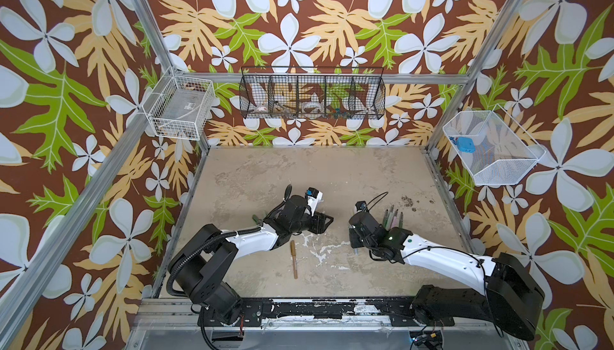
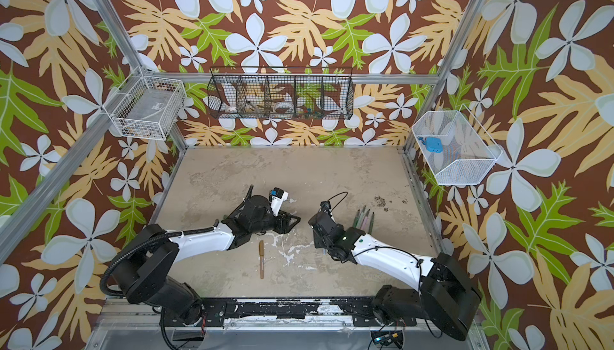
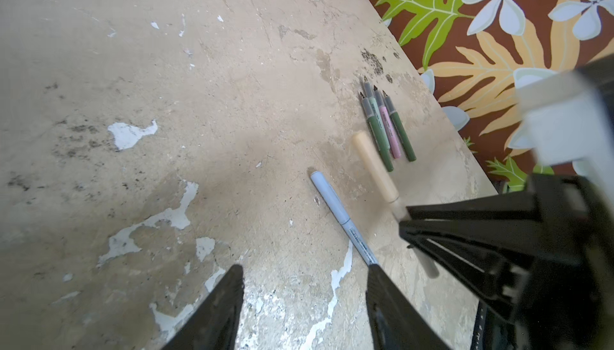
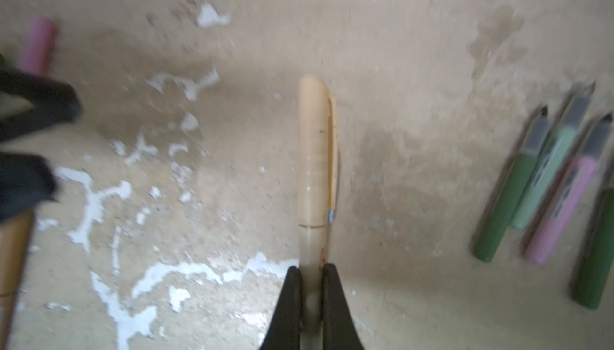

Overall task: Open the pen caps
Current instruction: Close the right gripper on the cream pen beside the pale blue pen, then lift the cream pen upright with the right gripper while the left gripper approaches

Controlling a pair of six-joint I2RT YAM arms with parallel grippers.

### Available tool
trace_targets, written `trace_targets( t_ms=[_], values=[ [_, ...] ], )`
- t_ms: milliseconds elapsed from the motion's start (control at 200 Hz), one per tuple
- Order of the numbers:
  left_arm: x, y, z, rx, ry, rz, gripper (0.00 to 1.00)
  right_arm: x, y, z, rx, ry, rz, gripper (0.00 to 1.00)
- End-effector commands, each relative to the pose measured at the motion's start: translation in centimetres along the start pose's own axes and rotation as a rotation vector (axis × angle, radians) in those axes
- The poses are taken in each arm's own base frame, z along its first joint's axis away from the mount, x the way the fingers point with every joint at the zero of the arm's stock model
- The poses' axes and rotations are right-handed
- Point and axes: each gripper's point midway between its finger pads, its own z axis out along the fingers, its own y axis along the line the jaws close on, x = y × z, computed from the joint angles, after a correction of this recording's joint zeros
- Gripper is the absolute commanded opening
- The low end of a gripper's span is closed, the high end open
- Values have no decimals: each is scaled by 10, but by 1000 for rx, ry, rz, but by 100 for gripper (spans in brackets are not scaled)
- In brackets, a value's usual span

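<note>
My right gripper (image 4: 311, 270) is shut on the barrel of a beige pen held just above the table. The pen's beige cap (image 4: 315, 152) is on and points away from the jaws. In the left wrist view the same capped pen (image 3: 375, 165) sticks out of the right gripper (image 3: 403, 222). My left gripper (image 3: 304, 275) is open over the table with nothing between its fingers. A light blue pen (image 3: 339, 212) with its cap (image 3: 327, 195) on lies beside one finger. A brown capped pen (image 1: 293, 258) lies near the front.
Several uncapped pens (image 1: 393, 218) lie side by side to the right of the right gripper, dark tips pointing to the back wall. A loose pink cap (image 4: 38, 44) lies near the left gripper. Wire baskets (image 1: 312, 97) hang on the walls.
</note>
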Motion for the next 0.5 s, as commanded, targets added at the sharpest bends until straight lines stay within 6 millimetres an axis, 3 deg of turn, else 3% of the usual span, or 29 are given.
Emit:
trace_targets(
  t_ms=[0,115,230,370,495],
  values=[
    [-20,3,-12,-27,-115,-22,61,-40,8,-7,-17,-98,-58,7],
    [-33,7,-35,-39,-232,-60,62,-80,21,-12,-118,-186,-54,8],
    [-47,10,-64,-29,-362,-63,63,-102,33,-20,-227,-293,-72,7],
    [-60,2,-98,18,-511,-27,64,-92,42,-22,-330,-396,-114,7],
    [-63,-10,-114,81,-570,2,65,-86,52,-25,-403,-410,-136,8]
  ],
)
